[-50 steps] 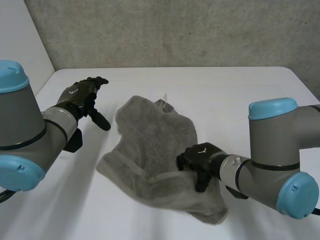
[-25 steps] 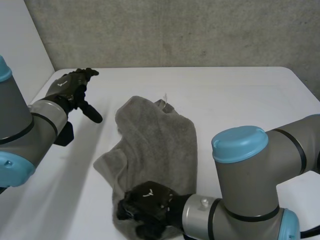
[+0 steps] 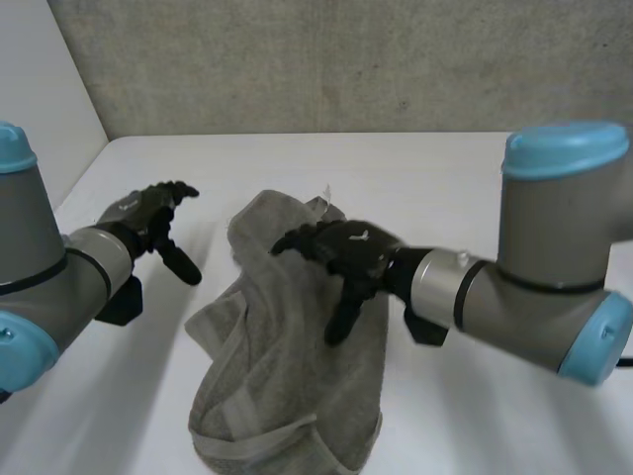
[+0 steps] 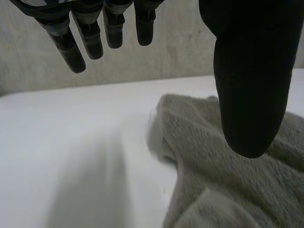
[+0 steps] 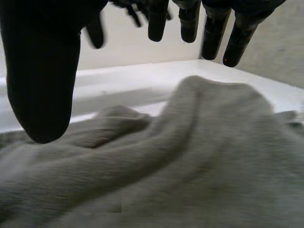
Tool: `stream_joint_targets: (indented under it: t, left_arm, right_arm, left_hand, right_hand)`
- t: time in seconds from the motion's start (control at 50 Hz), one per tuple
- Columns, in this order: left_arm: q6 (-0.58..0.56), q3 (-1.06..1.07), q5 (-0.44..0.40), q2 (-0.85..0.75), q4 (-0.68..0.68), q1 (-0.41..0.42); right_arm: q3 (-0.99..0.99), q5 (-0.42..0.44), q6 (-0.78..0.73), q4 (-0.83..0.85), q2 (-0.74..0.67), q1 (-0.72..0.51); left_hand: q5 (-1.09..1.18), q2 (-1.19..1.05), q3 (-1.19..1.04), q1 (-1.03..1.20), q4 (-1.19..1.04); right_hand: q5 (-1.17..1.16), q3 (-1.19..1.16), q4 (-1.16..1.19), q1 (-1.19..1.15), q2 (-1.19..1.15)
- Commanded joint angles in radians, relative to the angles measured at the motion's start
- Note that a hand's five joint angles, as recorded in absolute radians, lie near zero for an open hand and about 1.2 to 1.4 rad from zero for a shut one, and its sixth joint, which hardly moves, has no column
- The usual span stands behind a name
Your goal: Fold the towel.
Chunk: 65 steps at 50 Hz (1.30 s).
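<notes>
Towel (image 3: 297, 376) lies rumpled on the table (image 3: 475, 178). Right hand (image 3: 341, 252) hovers over its middle, left hand (image 3: 148, 213) just beside its edge; both are spread and empty. Grasping bunched layers would likely drag the heap askew.

Grey terry towel (image 3: 287, 376) lies crumpled on the white table (image 3: 475, 178), about mid-table. It is bunched into a long, uneven strip running from the far side to the near edge. The far end is rounded, with a small white tag (image 3: 324, 194). The near end is rumpled, not flat.
</notes>
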<state>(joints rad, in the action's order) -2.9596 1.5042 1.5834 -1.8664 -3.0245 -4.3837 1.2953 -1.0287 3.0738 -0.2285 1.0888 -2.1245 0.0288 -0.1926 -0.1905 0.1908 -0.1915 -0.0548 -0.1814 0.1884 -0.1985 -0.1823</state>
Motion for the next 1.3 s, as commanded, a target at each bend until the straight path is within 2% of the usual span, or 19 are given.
stream_joint_targets:
  t: [0.02,0.12,0.18,0.22,0.32,0.44,0.54,0.58,0.6,0.66,0.68,0.76,0.8,0.88,1.06,1.14,1.26,1.28,1.3]
  left_arm:
    - [0.014,-0.029,0.004,-0.082,-0.028,0.026]
    - [0.016,-0.121,0.029,-0.183,-0.043,0.058]
    - [0.021,-0.228,0.073,-0.295,-0.042,0.059]
    - [0.021,-0.228,0.073,-0.295,-0.042,0.059]
    - [0.036,-0.409,0.078,-0.459,-0.037,0.062]
    - [0.036,-0.524,0.075,-0.545,-0.03,0.073]
    - [0.034,-0.604,0.067,-0.599,-0.011,0.102]
    - [0.034,-0.628,0.04,-0.614,-0.008,0.137]
    - [0.034,-0.628,0.04,-0.614,-0.008,0.138]
    - [0.033,-0.633,0.01,-0.623,-0.01,0.177]
    - [0.031,-0.633,-0.005,-0.628,-0.01,0.199]
    - [0.033,-0.631,-0.046,-0.631,-0.005,0.259]
    - [0.034,-0.615,-0.091,-0.623,0.015,0.332]
    - [0.024,-0.576,-0.114,-0.613,0.047,0.392]
    - [0.019,-0.478,-0.105,-0.522,0.062,0.541]
    - [0.017,-0.437,-0.105,-0.471,0.062,0.549]
    - [0.014,-0.264,-0.121,-0.326,0.064,0.512]
    - [0.014,-0.206,-0.123,-0.289,0.062,0.513]
    - [0.014,-0.205,-0.123,-0.289,0.062,0.513]
  right_arm:
    - [-0.119,-0.108,-0.142,-0.032,-0.087,0.07]
    - [-0.094,-0.179,-0.225,-0.029,-0.102,0.1]
    - [-0.082,-0.179,-0.228,-0.028,-0.104,0.109]
    - [-0.056,-0.179,-0.228,-0.012,-0.101,0.126]
    - [-0.016,-0.179,-0.228,-0.006,-0.092,0.149]
    - [0.045,-0.177,-0.228,-0.003,-0.076,0.192]
    - [0.07,-0.177,-0.23,0.003,-0.069,0.23]
    - [0.07,-0.179,-0.231,0.003,-0.066,0.242]
    - [0.07,-0.179,-0.231,0.003,-0.06,0.254]
    - [0.067,-0.179,-0.231,0.003,-0.052,0.268]
    - [0.062,-0.177,-0.231,0.002,-0.043,0.28]
    - [0.05,-0.176,-0.233,0.002,-0.017,0.31]
    - [0.047,-0.176,-0.233,0.002,-0.003,0.319]
    - [0.039,-0.174,-0.233,0.0,0.022,0.347]
    - [0.01,-0.169,-0.233,0.0,0.045,0.386]
    - [-0.011,-0.166,-0.237,0.002,0.03,0.376]
    - [-0.073,-0.134,-0.247,0.003,-0.017,0.363]
    - [-0.105,-0.114,-0.266,0.005,-0.032,0.354]
    - [-0.137,-0.096,-0.3,0.005,-0.05,0.344]
  left_hand:
    - [0.031,-0.042,-0.044,0.043,-0.043]
    - [0.051,-0.062,-0.064,0.064,-0.063]
    - [0.086,-0.097,-0.099,0.099,-0.098]
    - [0.086,-0.097,-0.099,0.099,-0.098]
    - [0.113,-0.124,-0.126,0.125,-0.125]
    - [0.16,-0.171,-0.173,0.172,-0.172]
    - [0.409,-0.42,-0.422,0.422,-0.421]
    - [0.798,-0.809,-0.811,0.811,-0.81]
    - [0.8,-0.811,-0.813,0.812,-0.812]
    - [1.044,-1.054,-1.056,1.056,-1.055]
    - [1.191,-1.202,-1.204,1.204,-1.203]
    - [1.193,-1.204,-1.206,1.205,-1.205]
    - [1.193,-1.204,-1.206,1.205,-1.205]
    - [1.193,-1.204,-1.206,1.205,-1.205]
    - [1.193,-1.204,-1.206,1.205,-1.205]
    - [1.193,-1.204,-1.206,1.205,-1.205]
    - [1.193,-1.204,-1.206,1.205,-1.205]
    - [1.031,-1.041,-1.043,1.043,-1.042]
    - [1.029,-1.04,-1.042,1.041,-1.041]
  right_hand:
    - [0.036,-0.012,0.005,0.005,-0.011]
    - [0.036,-0.012,0.005,0.005,-0.011]
    - [0.036,-0.012,0.005,0.005,-0.011]
    - [0.036,-0.012,0.005,0.005,-0.011]
    - [0.036,-0.012,0.005,0.005,-0.011]
    - [0.036,-0.012,0.005,0.005,-0.011]
    - [0.039,-0.009,0.002,0.008,-0.008]
    - [0.039,-0.009,0.002,0.008,-0.008]
    - [0.036,-0.012,0.005,0.005,-0.011]
    - [0.036,-0.012,0.005,0.005,-0.011]
    - [0.036,-0.012,0.005,0.005,-0.011]
    - [0.036,-0.012,0.005,0.005,-0.011]
    - [0.036,-0.012,0.005,0.005,-0.011]
    - [0.036,-0.012,0.005,0.005,-0.011]
    - [0.042,-0.006,-0.001,0.011,-0.005]
    - [0.047,-0.001,-0.007,0.017,0.0]
    - [0.053,0.005,-0.012,0.022,0.006]
    - [0.05,0.002,-0.009,0.02,0.003]
    - [0.05,0.002,-0.009,0.02,0.003]
